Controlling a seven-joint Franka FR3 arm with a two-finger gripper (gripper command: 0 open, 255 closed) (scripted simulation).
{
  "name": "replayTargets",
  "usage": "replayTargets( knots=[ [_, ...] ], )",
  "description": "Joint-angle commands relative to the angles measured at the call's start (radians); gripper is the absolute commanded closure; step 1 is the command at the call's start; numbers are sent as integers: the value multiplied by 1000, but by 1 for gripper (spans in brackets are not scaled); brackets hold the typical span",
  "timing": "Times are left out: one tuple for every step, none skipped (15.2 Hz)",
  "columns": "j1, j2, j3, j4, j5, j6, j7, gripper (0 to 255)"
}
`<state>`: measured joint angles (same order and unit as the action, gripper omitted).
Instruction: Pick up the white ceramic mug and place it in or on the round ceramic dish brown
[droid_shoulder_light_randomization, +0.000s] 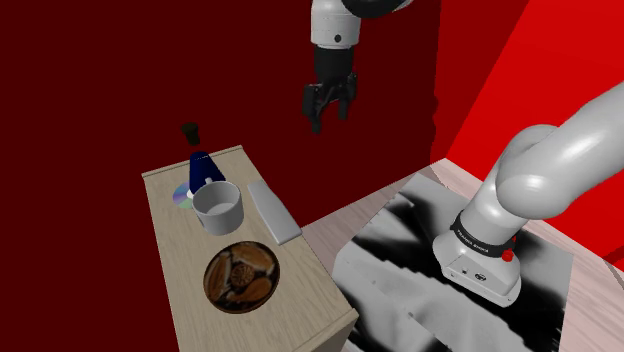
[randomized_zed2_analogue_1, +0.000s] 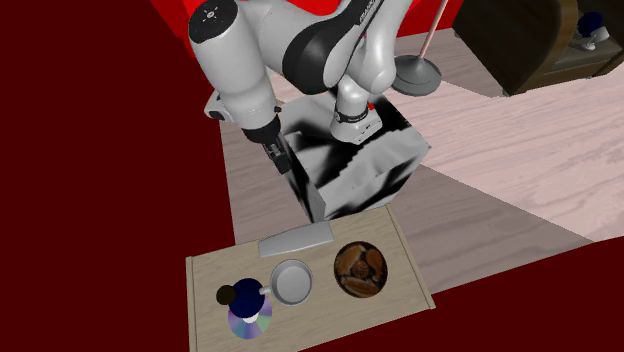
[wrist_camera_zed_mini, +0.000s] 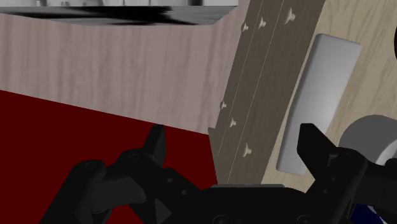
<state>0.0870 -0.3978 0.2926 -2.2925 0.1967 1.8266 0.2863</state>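
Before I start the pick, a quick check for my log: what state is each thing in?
gripper: open, holding nothing, raised clear of the table.
white mug: upright, mouth up, not held, on the table.
brown dish: flat on the table, mug not in it.
grey slab: lying flat beside the mug.
disc: lying flat by the blue object.

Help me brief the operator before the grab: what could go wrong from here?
1. The open gripper hangs well above the table. Coming down on the mug, it could knock the blue object close behind the mug or the grey slab beside it.
2. The brown dish looks shallow, so a mug set down on its rim might tip.
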Motion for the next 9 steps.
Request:
replayTargets(
  knots=[
    [7,53,29,19,2,38,34,0],
    [10,85,44,35,0,57,53,0],
    [13,119,60,53,-4,74,73,0],
    [16,153,75,71,-9,91,93,0],
    [20,187,89,91,-16,108,114,0],
    [24,223,103,112,-24,123,135,0],
    [28,259,116,134,-35,138,157,0],
    [32,296,128,158,-46,151,179,0],
    [37,333,140,182,-60,164,201,0]
  ],
)
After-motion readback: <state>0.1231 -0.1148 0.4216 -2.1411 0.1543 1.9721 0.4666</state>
